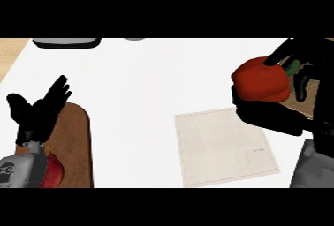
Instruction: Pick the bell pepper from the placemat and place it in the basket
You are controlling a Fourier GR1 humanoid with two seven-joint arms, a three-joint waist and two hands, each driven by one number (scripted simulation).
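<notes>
Right robot hand (287, 115) at the right edge, fingers and thumb curled round a red bell pepper (261, 81) with a green stem, held above the white table (150, 79) just past the upper right corner of the pale placemat (222, 148). Left robot hand (38, 112) at the left edge, fingers straight and spread, pointing up over a brown wooden board (75, 145), with a red object (53, 174) partly hidden beside the grey forearm. Grey item (65, 42) cut off at the top left edge; woven brown surface (315, 95) glimpsed behind the right robot hand, too hidden to identify.

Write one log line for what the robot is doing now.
right robot hand: holding bell pepper | placemat: bare | left robot hand: open, resting
</notes>
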